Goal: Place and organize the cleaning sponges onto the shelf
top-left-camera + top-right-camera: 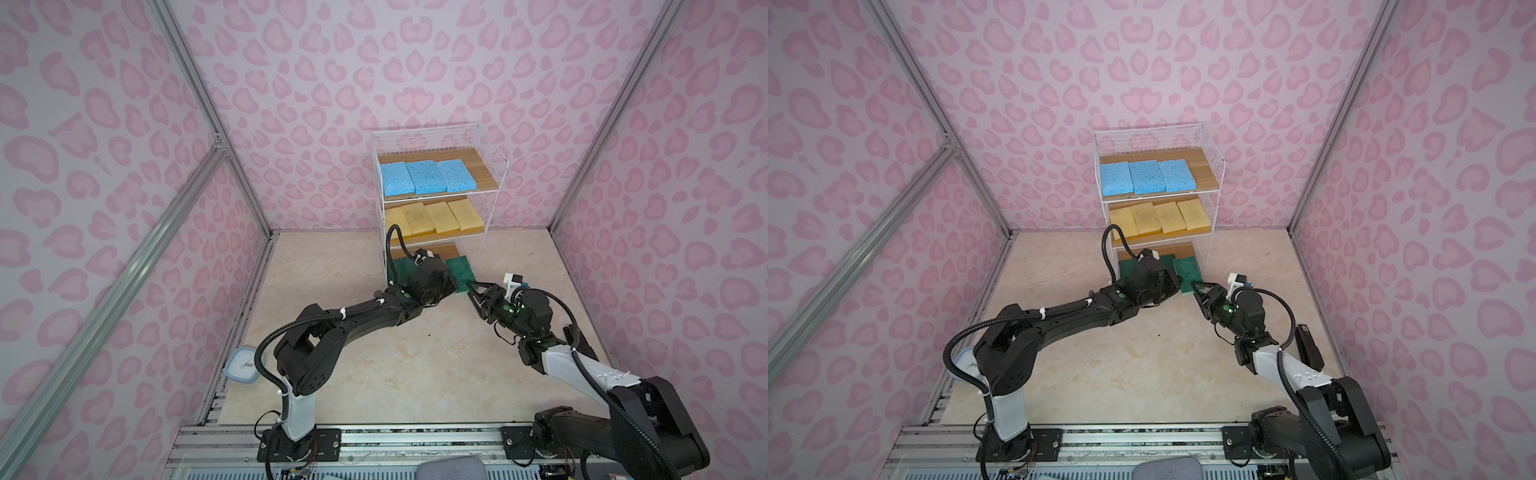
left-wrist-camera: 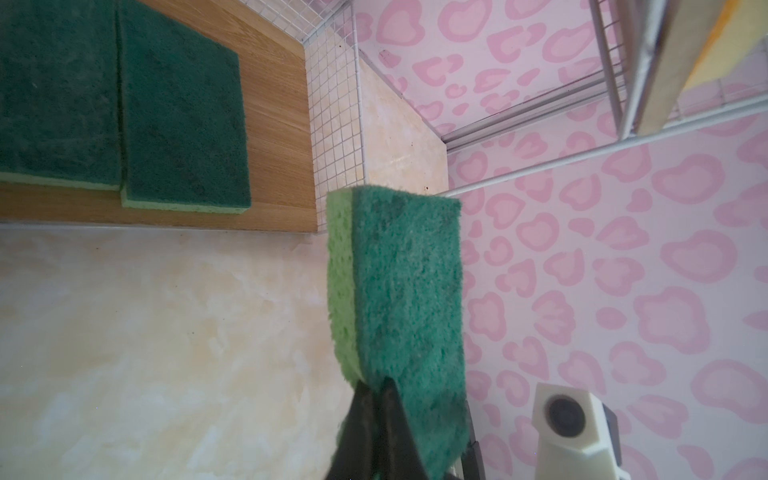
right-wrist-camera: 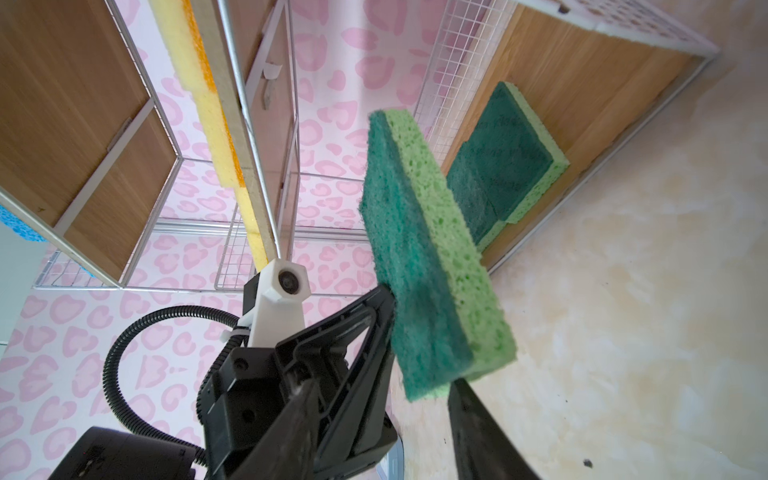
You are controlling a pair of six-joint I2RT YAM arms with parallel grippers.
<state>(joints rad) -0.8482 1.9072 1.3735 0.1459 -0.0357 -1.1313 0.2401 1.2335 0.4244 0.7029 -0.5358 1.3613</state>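
Green on its scrubbing face and paler green beneath, one sponge (image 2: 407,291) sits pinched in our left tool (image 2: 376,388), whose fingers are clenched tight on it. It is held roughly flat, lifted off the desk (image 1: 374,353), just outside the open front of the shelf (image 1: 492,166). Our right tool (image 1: 473,290) faces the left tool from close by, released, with its fingers spread apart. The sponge's nearer end lies right at their tips, and we cannot tell whether either finger touches it.

Beyond the left tool, on the bottom board (image 2: 274,124), we see two green pads (image 2: 183,124) lying flat, dark side up, with their long edges touching. Above both tools, the middle board carries four yellow sponges (image 1: 436,218) in a row. The top board holds three blue sponges (image 1: 424,176) side by side, with a strip of bare wood at one end.
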